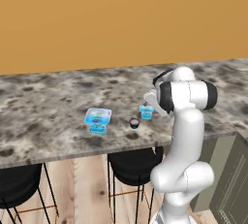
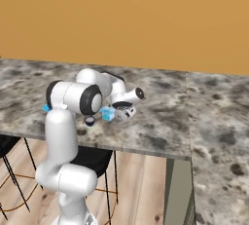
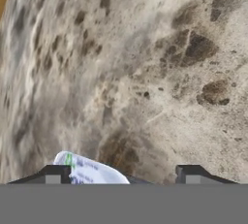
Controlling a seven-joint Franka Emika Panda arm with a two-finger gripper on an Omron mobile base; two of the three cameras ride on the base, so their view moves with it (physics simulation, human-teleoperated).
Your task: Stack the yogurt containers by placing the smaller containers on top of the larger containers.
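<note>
Yogurt containers, three in all, sit in a loose row on a grey-brown speckled stone desk (image 1: 48,102) before an orange wall (image 1: 121,14). Farthest left in the left base view stands the wide light-blue translucent square tub (image 1: 98,119) with a darker blue label, well apart from the others. To its right sits the tiny dark round cup with a pale rim (image 1: 134,123), near the desk's front edge. Just right of that cup is the small light-blue translucent cup (image 1: 146,111), partly hidden by the white robot arm (image 1: 186,136). The end effector (image 2: 127,112) hangs low just beside this small cup. In the hand view its two dark fingertips (image 3: 55,173) stand spread apart, with the small cup's pale top against the left one; I cannot tell whether they touch. Black stools (image 1: 133,165) stand under the desk.
</note>
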